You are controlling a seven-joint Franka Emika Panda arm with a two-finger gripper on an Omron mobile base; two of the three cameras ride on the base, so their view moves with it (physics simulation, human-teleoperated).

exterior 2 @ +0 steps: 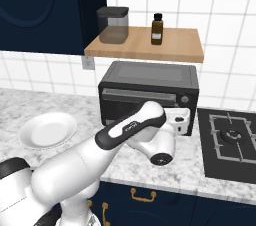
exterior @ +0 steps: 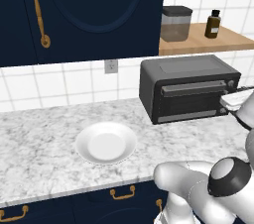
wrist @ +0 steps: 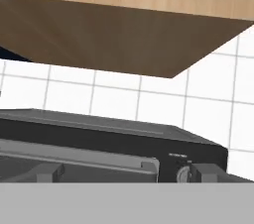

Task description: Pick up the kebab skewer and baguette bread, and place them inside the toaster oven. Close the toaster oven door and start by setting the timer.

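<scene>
Facing toaster oven [wrist: 114,141], fingers [wrist: 47,172] apart

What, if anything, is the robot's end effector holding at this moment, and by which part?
Nothing: the end effector stands open in front of the closed dark grey boxy toaster oven, gripping nothing.

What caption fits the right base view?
Arm reaching toward the closed toaster oven below a wooden shelf, white plate left, stove burner right.
</scene>
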